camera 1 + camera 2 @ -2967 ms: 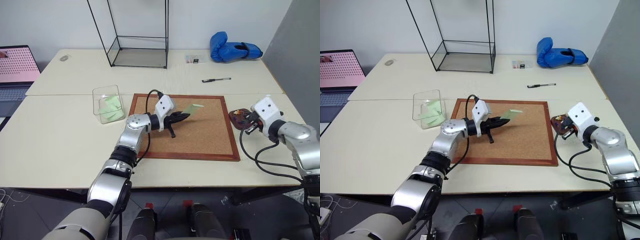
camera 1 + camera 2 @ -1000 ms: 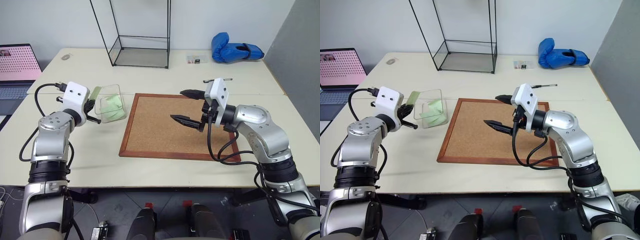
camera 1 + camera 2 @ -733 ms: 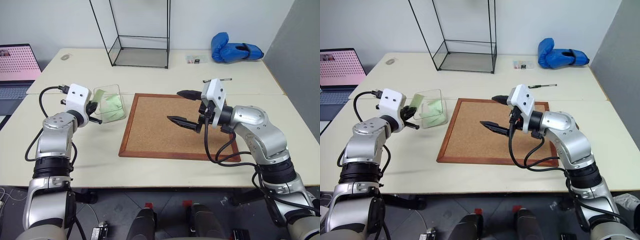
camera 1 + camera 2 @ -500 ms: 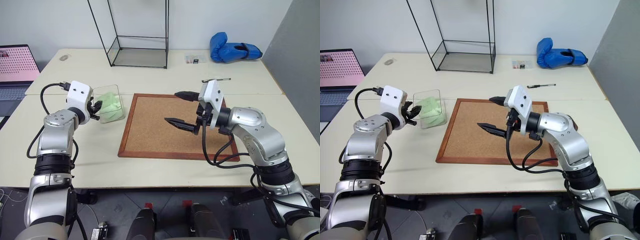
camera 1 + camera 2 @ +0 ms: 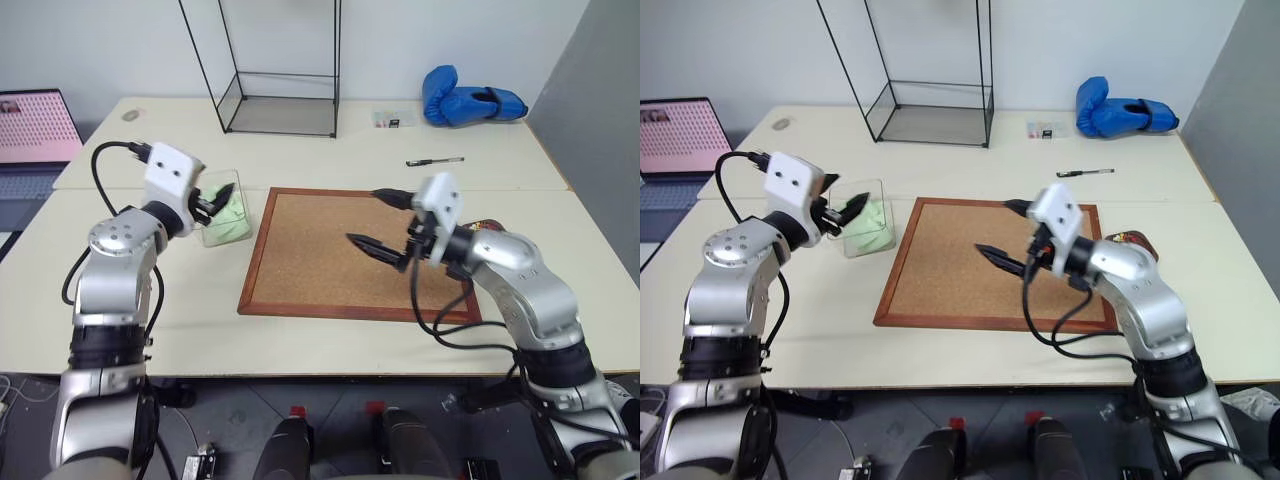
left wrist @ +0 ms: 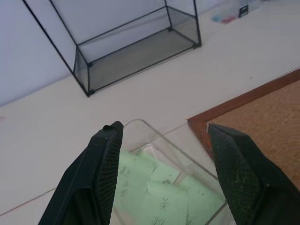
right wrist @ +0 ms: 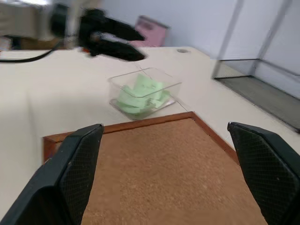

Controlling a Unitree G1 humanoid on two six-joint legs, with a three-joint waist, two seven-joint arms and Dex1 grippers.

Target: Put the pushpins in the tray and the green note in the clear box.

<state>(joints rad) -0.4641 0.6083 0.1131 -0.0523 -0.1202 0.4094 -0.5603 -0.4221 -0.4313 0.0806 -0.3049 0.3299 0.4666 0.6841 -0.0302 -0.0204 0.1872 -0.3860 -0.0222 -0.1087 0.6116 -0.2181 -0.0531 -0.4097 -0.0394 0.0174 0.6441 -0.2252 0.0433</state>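
Green notes [image 5: 228, 207] inside clear box [image 5: 222, 215], corkboard [image 5: 345, 250] bare, left fingers [image 6: 105, 154] spread

Corkboard [image 5: 345, 250] dead centre in front of me, wire-framed glass case [image 5: 278, 100] at 12 o'clock. Blue boxing glove [image 5: 466, 100] and pen [image 5: 434, 161] at 2 o'clock, laptop [image 5: 35, 135] at 10 o'clock.
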